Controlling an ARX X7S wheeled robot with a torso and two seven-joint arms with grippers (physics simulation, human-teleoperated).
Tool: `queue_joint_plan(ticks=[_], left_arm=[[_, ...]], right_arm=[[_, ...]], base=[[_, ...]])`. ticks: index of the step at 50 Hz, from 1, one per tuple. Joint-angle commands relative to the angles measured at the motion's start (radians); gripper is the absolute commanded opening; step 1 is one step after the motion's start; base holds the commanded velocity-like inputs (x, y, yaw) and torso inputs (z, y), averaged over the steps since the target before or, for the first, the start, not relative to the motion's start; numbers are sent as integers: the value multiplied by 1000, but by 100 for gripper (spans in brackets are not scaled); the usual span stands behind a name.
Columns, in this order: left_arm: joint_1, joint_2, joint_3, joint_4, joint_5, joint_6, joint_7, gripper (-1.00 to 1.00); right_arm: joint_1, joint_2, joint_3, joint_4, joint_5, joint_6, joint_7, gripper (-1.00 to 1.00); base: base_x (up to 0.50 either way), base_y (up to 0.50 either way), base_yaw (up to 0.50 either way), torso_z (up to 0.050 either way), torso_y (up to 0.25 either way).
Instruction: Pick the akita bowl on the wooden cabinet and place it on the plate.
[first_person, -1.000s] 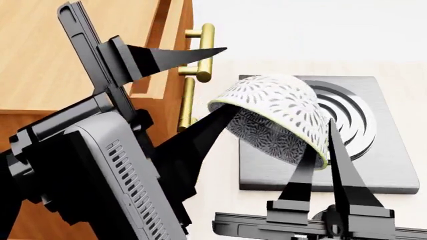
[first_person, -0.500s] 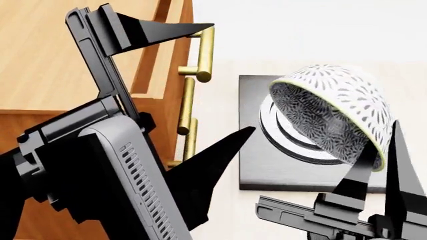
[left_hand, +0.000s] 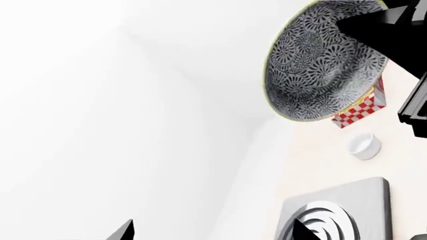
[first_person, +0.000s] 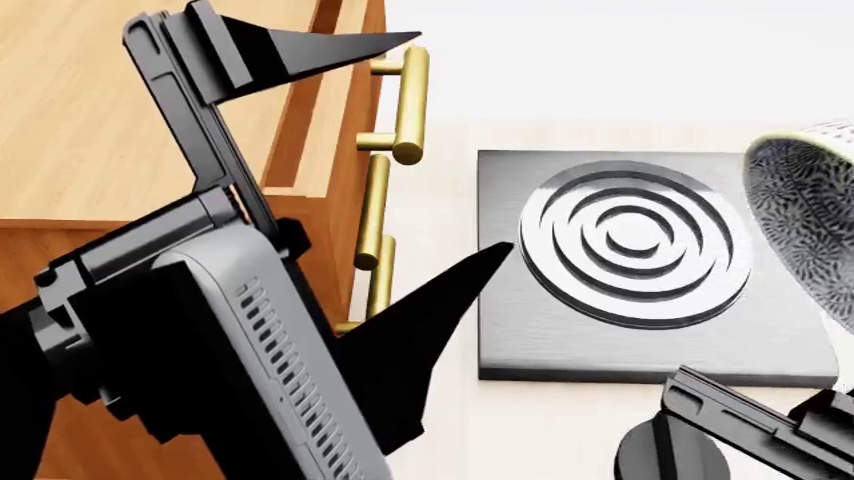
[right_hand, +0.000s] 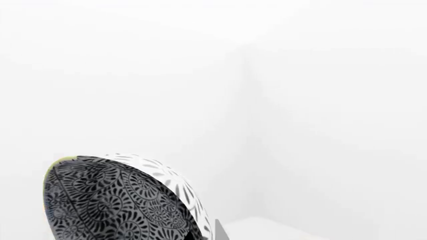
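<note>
The akita bowl (first_person: 805, 215), white with a dense dark leaf pattern, hangs tilted on its side at the head view's right edge, beside the stove. My right gripper (right_hand: 200, 233) is shut on the bowl's rim (right_hand: 113, 200), with one finger inside the bowl and one outside. In the left wrist view the bowl (left_hand: 320, 65) shows its patterned inside, and a black right finger (left_hand: 377, 30) lies across it. My left gripper (first_person: 466, 140) stands wide open and empty in front of the wooden cabinet (first_person: 120, 110). The plate is out of view.
A grey square stove (first_person: 534, 340) with raised rings lies on the pale counter right of the cabinet's brass handles (first_person: 408, 100). Farther off are a red-and-white checkered box (left_hand: 360, 109) and a small plain white cup (left_hand: 365, 145). My right arm (first_person: 747, 430) crosses the lower right.
My right gripper has carried the bowl to the right, from over the stove to the head view's right edge. The left gripper stays open by the cabinet.
</note>
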Motion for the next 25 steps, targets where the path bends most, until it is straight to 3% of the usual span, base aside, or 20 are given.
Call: queue_joint_plan(ticks=[1,18,25], left_arm=[[2,6,-23,9,-7,-6,-45,100],[-3,-2,-59,40,-25,-20,-113,100],[3,0,-63,38,-22,-17,-115,100]], right_arm=[[-96,29,225,-52,66,92,38,-100],[-303,182,516,-52,220,16,38,-100],[-326,186,570,-52,261,45,38,-100]], base=[[0,0,0,0,0],[0,0,0,1,0],[0,0,0,0,1]])
